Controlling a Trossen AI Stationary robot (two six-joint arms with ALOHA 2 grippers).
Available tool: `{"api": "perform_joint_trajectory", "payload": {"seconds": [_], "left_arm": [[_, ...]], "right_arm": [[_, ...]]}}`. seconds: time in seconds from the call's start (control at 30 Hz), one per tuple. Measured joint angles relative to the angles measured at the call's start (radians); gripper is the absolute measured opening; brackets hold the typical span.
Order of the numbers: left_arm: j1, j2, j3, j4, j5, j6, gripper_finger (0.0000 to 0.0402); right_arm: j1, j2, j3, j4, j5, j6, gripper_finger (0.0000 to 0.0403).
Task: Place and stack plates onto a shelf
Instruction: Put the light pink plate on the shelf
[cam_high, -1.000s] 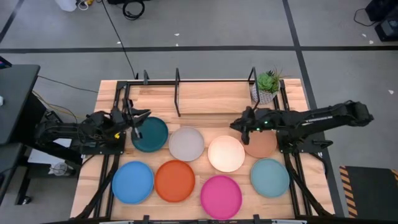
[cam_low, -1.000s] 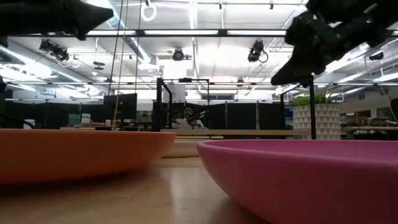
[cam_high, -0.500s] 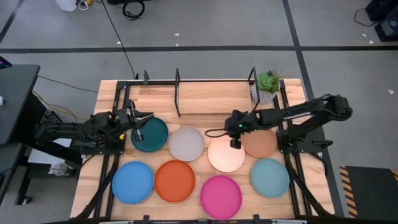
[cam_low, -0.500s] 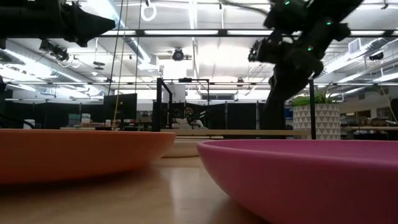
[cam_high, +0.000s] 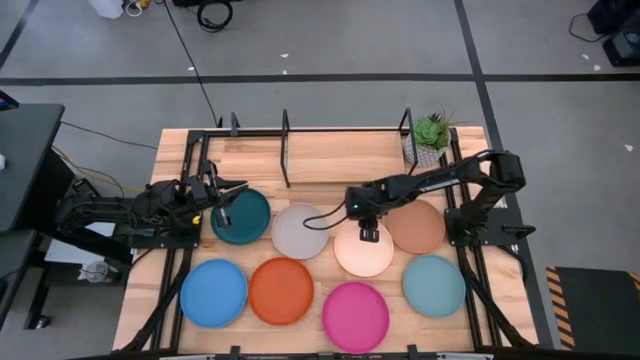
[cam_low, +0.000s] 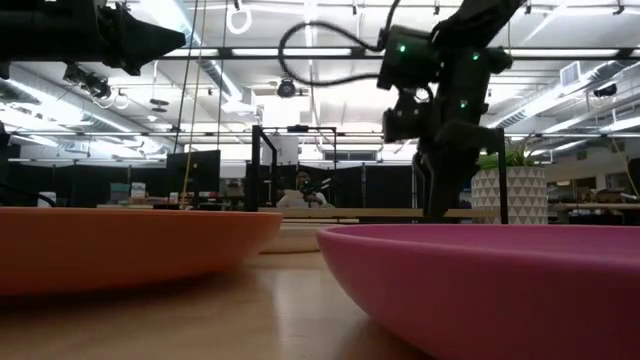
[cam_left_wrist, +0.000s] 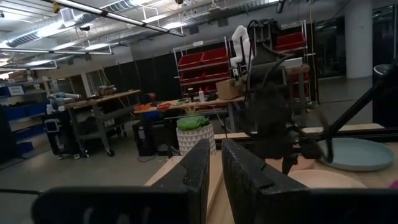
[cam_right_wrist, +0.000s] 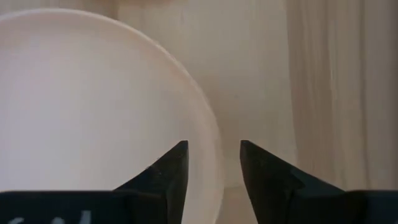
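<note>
The right gripper (cam_high: 368, 232) hung over the cream plate (cam_high: 362, 250), pointing down at its far rim, fingers parted by a narrow gap and holding nothing. In the right wrist view the plate's edge ran between the two fingertips (cam_right_wrist: 174, 163), so the step in hand looked like a rim pinch. To do it well, the gripper would want to drop straight down until one finger sat inside the rim and the other outside, then close firmly before lifting, since a shallow plate gives little lip to hold. Keeping the plate level would likely suit the shelf's flat board.

The left gripper (cam_high: 222, 194) waited over the far edge of the dark teal plate (cam_high: 243, 216), fingers slightly apart and empty.

Only the high view showed the whole layout: blue, orange, pink and light teal plates in the near row; dark teal, grey, cream and terracotta (cam_high: 420, 228) behind; then the shelf (cam_high: 286, 150), with no plate on it, at the far edge beside a potted plant (cam_high: 430, 138). The low view hid most plates behind the orange (cam_low: 130, 245) and pink (cam_low: 490, 285) ones, yet it showed the right gripper low, close to the table. The wrist view alone showed the rim alignment.
</note>
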Motion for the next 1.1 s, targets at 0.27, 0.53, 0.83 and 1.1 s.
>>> {"api": "perform_joint_trajectory", "payload": {"seconds": [0.27,0.53,0.83,1.1], "left_arm": [[0.000,0.000,0.000,-0.002,0.000,0.001,0.0050],[0.000,0.000,0.000,-0.005,0.000,0.000,0.0050],[0.000,0.000,0.000,-0.008,0.042,-0.026,0.0050],[0.000,0.000,0.000,-0.023,0.074,-0.084,0.0050]], "right_arm": [[-0.047,0.067,0.008,-0.065,-0.012,-0.008,0.0099],[-0.111,0.047,0.009,-0.072,-0.025,-0.013,0.0015],[-0.181,0.023,0.083,-0.146,-0.131,-0.075,0.0019],[-0.239,0.023,0.326,-0.229,-0.041,-0.106,0.0023]]}}
